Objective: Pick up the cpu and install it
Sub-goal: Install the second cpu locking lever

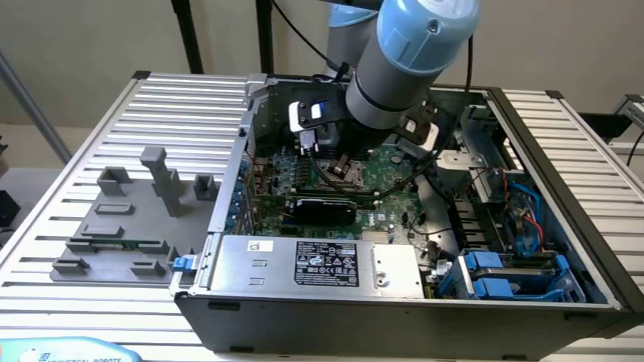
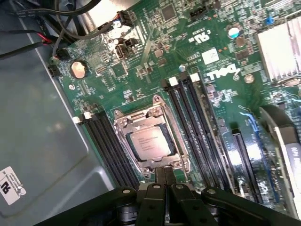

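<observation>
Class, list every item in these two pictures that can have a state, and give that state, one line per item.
cpu: lying flat inside the socket.
socket: frame closed around the chip.
gripper: shut, empty, beside the socket's edge.
computer case: side panel off, lying open.
memory slots: empty.
memory stick: resting in the grey fixture outside the case.

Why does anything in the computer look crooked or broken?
Nothing stands out. The cpu lies flat and square inside its socket on the green motherboard. The claw is shut just beside it, holding nothing.
</observation>
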`<action>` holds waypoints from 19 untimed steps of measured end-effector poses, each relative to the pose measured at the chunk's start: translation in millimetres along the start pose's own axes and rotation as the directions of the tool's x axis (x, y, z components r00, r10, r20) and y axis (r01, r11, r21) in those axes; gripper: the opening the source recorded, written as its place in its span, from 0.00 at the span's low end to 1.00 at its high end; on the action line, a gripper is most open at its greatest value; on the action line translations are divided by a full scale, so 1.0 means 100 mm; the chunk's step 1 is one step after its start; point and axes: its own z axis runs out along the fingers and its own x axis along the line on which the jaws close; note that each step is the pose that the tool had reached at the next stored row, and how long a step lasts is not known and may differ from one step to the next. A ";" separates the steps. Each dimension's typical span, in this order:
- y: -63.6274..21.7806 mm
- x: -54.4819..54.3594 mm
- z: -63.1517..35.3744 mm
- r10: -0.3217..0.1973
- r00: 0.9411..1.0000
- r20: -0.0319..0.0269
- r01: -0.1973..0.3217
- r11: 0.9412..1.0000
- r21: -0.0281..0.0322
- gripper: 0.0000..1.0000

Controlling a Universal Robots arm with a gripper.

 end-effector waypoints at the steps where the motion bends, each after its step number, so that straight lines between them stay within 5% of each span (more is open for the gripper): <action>1: -0.011 -0.02 -0.005 0.000 1.000 0.000 0.000 1.000 0.000 0.11; 9: -0.157 -0.13 0.049 0.001 1.000 0.001 -0.001 1.000 -0.001 0.11; 14: -0.181 -0.17 0.118 0.011 1.000 0.004 -0.011 1.000 -0.006 0.11; 19: -0.178 -0.18 0.105 0.023 1.000 0.008 -0.023 1.000 0.006 0.11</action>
